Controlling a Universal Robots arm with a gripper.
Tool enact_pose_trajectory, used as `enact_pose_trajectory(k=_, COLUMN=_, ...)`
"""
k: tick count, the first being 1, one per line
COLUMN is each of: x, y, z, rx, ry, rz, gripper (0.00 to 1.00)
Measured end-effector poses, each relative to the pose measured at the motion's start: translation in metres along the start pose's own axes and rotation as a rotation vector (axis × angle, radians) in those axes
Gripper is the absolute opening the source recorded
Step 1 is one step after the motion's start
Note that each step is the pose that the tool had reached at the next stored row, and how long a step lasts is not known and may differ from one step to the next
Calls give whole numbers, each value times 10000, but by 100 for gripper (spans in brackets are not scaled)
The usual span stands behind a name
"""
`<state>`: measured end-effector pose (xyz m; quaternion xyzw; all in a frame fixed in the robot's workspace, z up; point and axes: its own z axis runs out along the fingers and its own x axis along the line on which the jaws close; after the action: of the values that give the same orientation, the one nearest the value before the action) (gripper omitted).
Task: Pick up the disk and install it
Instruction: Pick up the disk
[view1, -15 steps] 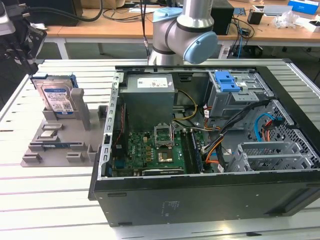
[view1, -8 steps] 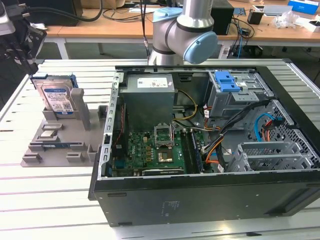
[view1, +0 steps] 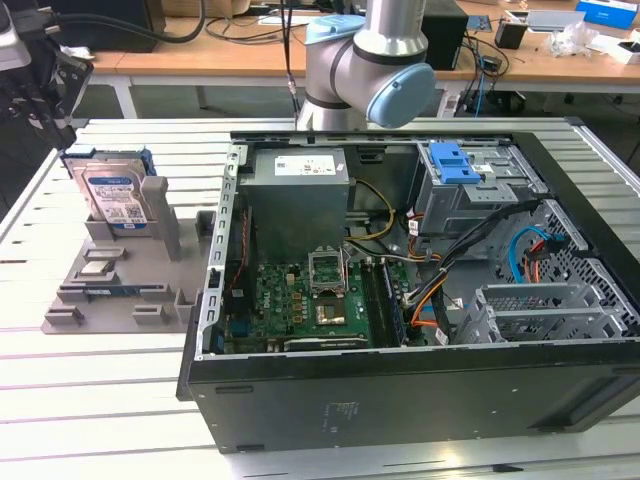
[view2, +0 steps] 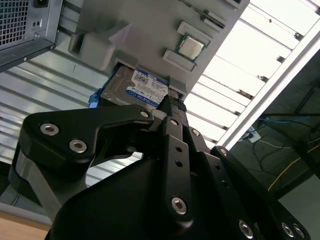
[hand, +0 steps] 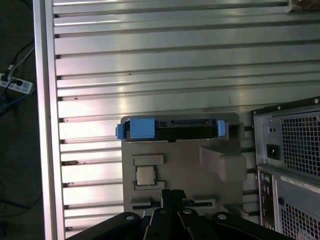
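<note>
The disk (view1: 115, 195) stands on edge in a slot of a grey parts holder (view1: 120, 290) on the slatted aluminium table (view1: 90, 400), at the exterior view's left and well apart from the drive cage (view1: 470, 190) with its blue latch (view1: 450, 162). Between them lies the open computer case (view1: 400, 400), with the grey power supply box (view1: 297, 200) and the motherboard (view1: 300, 300) inside. The case wall stands just beside the holder.

In both wrist views the gripper (hand: 172, 192) hangs over the holder (hand: 200, 175), off the disk (hand: 175, 131), its fingers pressed together with nothing between them. A loose processor chip (hand: 145, 175) sits in a recess of the holder between gripper and disk.

In the first wrist view the disk shows just its top edge and blue rails. In the second wrist view the gripper's (view2: 172, 102) black links cover the near end of the disk (view2: 142, 87), and part of the label shows past them. The holder's slot hides the disk's lower part. The arm (view1: 370, 60) is cut off by the top of the exterior view.
</note>
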<state>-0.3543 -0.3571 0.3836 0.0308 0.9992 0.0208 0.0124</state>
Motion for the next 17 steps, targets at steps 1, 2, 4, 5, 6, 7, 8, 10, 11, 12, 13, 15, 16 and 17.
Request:
enact_pose_trajectory(k=1, x=1, y=0, z=0, rx=-3, ry=6, rz=-148, gripper=10)
enact_pose_trajectory(k=2, x=0, y=0, z=0, rx=-7, ry=13, rz=-301, gripper=10)
enact_pose_trajectory(k=4, x=0, y=0, z=0, rx=-15, ry=26, rz=-635, gripper=10)
enact_pose_trajectory(k=5, x=0, y=0, z=0, rx=-16, ry=30, rz=-711, gripper=10)
enact_pose_trajectory(k=6, x=0, y=0, z=0, rx=-22, ry=37, rz=-912, gripper=10)
enact_pose_trajectory(k=7, x=0, y=0, z=0, rx=-24, ry=43, rz=-1025, gripper=10)
enact_pose_trajectory(k=8, x=0, y=0, z=0, rx=-27, ry=47, rz=-1139, gripper=10)
enact_pose_trajectory(k=10, x=0, y=0, z=1, rx=-35, ry=60, rz=-1451, gripper=10)
enact_pose_trajectory(k=11, x=0, y=0, z=1, rx=-38, ry=65, rz=-1568, gripper=10)
enact_pose_trajectory(k=12, x=0, y=0, z=1, rx=-40, ry=69, rz=-1661, gripper=10)
enact_pose_trajectory(k=13, x=0, y=0, z=0, rx=-42, ry=74, rz=-1759, gripper=10)
enact_pose_trajectory(k=15, x=0, y=0, z=0, rx=-53, ry=94, rz=-2240, gripper=10)
enact_pose_trajectory(k=16, x=0, y=0, z=0, rx=-55, ry=97, rz=-2321, gripper=10)
enact_pose_trajectory(k=17, x=0, y=0, z=0, rx=-57, ry=103, rz=-2442, gripper=10)
